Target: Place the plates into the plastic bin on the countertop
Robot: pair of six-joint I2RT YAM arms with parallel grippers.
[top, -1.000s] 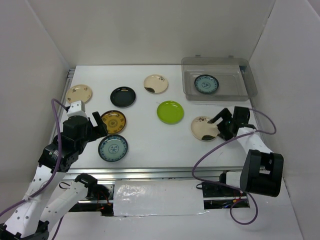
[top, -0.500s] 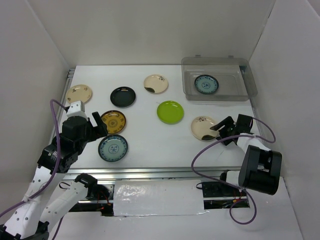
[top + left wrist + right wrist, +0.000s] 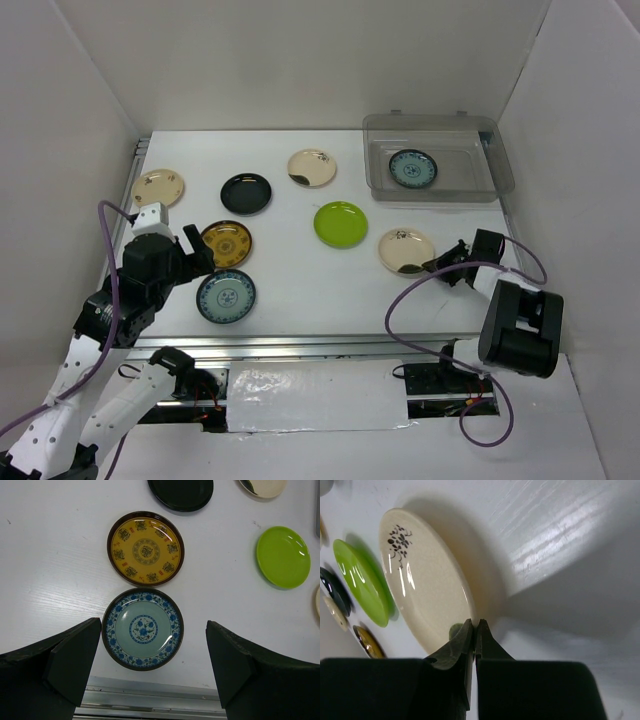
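My right pincer (image 3: 475, 628) sits clenched low on the bench (image 3: 300, 290) at the four-o'clock rim of the cream plate (image 3: 420, 580), pinching it for the plastic bin (image 3: 430, 120) at one o'clock.

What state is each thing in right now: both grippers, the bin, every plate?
left gripper: open, holding nothing.
right gripper: shut at the near cream plate's rim; rim pinched.
plastic bin: upright, holding the far teal plate.
near teal plate, mustard plate, black plate, lime green plate, left cream plate, middle cream plate: flat on the countertop, outside the bin.
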